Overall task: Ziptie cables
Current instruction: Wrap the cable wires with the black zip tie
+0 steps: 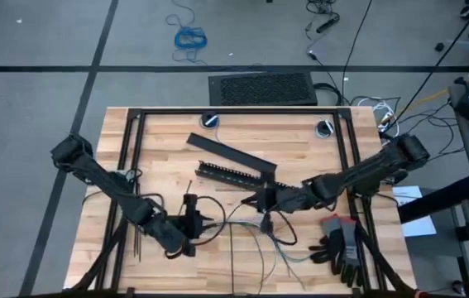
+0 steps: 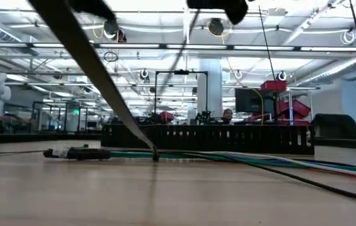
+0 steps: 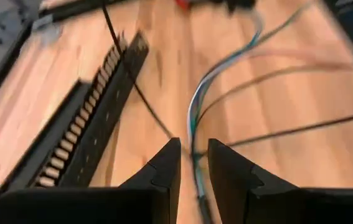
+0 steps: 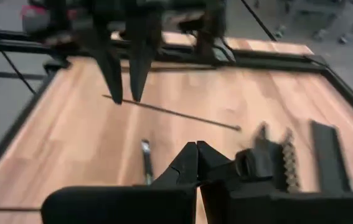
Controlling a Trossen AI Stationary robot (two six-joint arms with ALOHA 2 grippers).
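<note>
High view shows a worktop [image 1: 160, 136] of pale wood planks with visible grain, framed by a thin black metal rail. Near its middle lies a black slotted bar [image 1: 232, 173], long and flat, with a row of small teeth along one edge; this bar is the landmark for the places below. A second flat black bar [image 1: 230, 152], plain and smooth, lies just beyond it, tilted. Grey and black gloves [image 1: 340, 246] lie well apart from the slotted bar, toward the near right corner.

The cables [image 1: 279, 248], very thin blue, green and pale grey wires, spread loosely on the wood on the near side of the slotted bar, their ends splayed. One ziptie [image 4: 171, 112], a thin straight black strip, lies flat on the planks.

Much bare wood stays open on the left of the slotted bar.

The left gripper [image 3: 193, 163] is released, with a narrow gap between its dark wedge-shaped fingers, and the cables run right before this gap. The right gripper [image 4: 197, 163] is clenched, fingers touching, hanging near the end of the slotted bar, beside the cables.
</note>
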